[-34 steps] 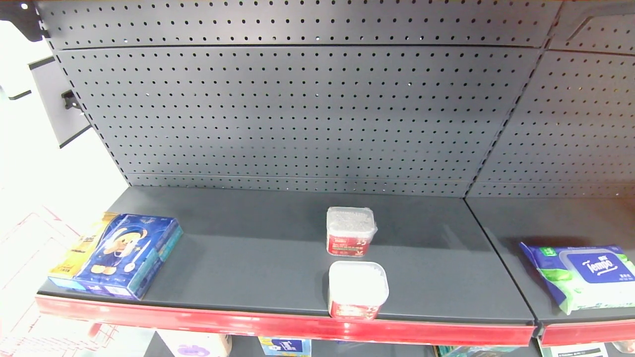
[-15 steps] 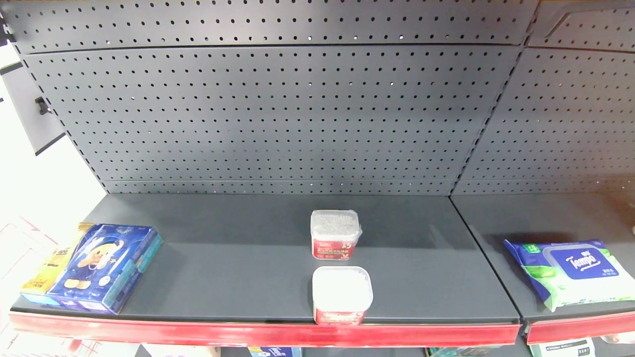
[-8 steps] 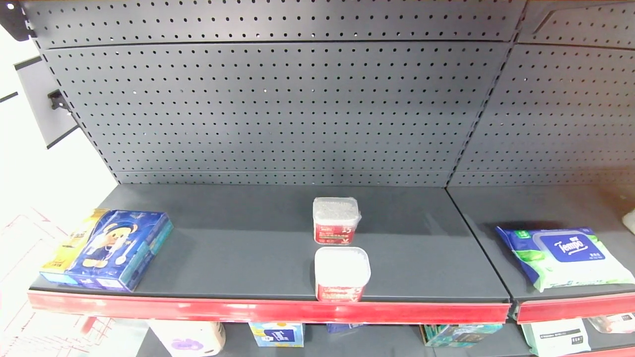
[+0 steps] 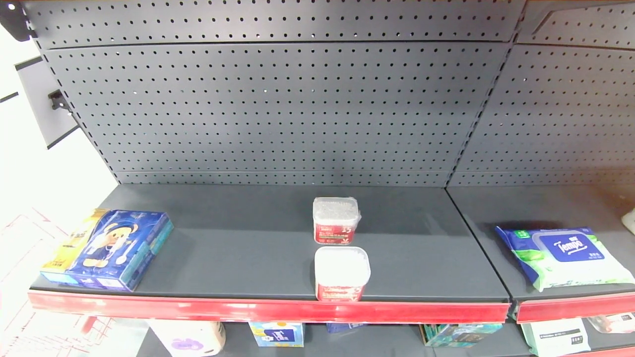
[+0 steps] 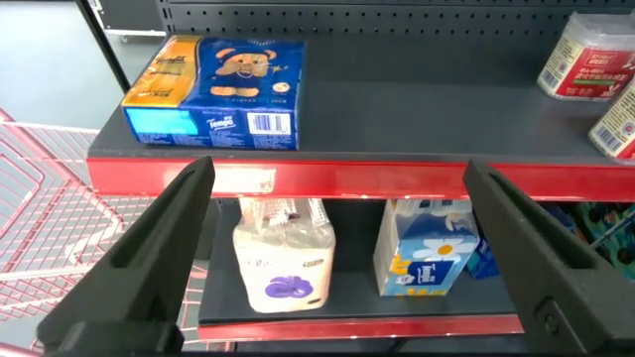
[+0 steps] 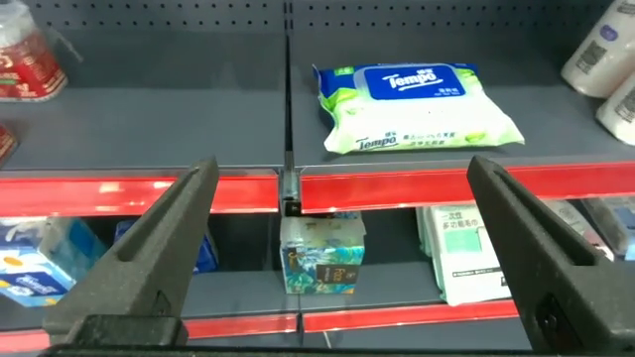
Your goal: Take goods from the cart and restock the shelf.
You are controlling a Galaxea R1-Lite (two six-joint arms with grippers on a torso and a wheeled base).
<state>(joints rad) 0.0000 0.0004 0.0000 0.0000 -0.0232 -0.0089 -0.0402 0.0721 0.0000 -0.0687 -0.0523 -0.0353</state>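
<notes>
Far left: the red wire cart [image 4: 34,238] was noted beside the left end of the shelf [image 4: 238,248]. Its contents could not be made out.

Shelf, left near corner: a blue box [image 4: 116,248] was laid flat against the front edge, touching a yellow box [image 4: 74,243] on its left. Whether these were one pack or two could not be told. The flat lay was judged to keep the printed face readable from the aisle.

The left gripper [image 5: 339,171] was held low, just in front of the red edge strip [image 5: 337,178]. Its jaws were spread wide with nothing between them. This was judged a ready posture for a pick, with the cart on that arm's side.

Centre: two tubs were set in file, the near tub [image 4: 342,272] at the front edge and the far tub [image 4: 336,220] just behind it, not touching. The bare shelf on either side was judged to be the space left for restocking.

Right bay: a wipes pack [image 4: 565,255] was laid flat near the front. The right gripper [image 6: 342,167] was likewise held wide and empty, in front of the joint between the two bays.

No goods were in hand, so the step was judged to be fetching from the cart.
</notes>
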